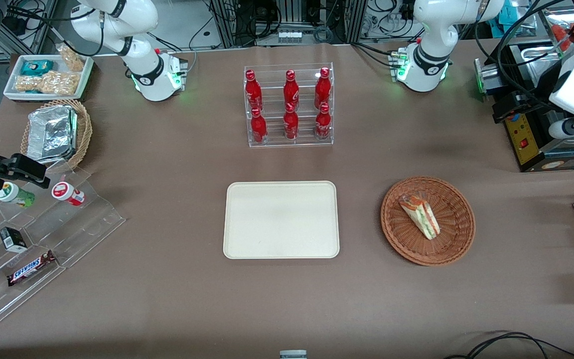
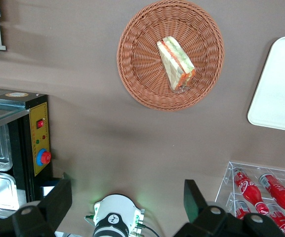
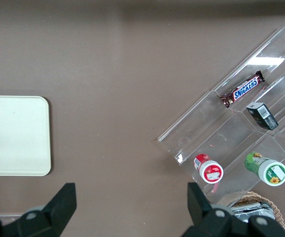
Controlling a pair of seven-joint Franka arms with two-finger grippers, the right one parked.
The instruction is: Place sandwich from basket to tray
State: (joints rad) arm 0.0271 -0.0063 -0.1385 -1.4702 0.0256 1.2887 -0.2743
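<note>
sandwich: lying in the basket, still wrapped, layers showing (green and orange-red)
basket: on the counter, beside the tray, toward the working arm's end
tray: nothing on it
end effector: up high over the counter, fingers spread wide apart, not holding anything, well apart from the basket

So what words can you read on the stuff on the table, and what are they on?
"SNICKERS": on the chocolate bar in the clear stepped stand.
Red bottles: white script, too blurred to read.
Two round-lidded tubs, dark box: labels too small.
Sandwich, basket, tray: no text.
The gripper hangs open high above the table.
</note>
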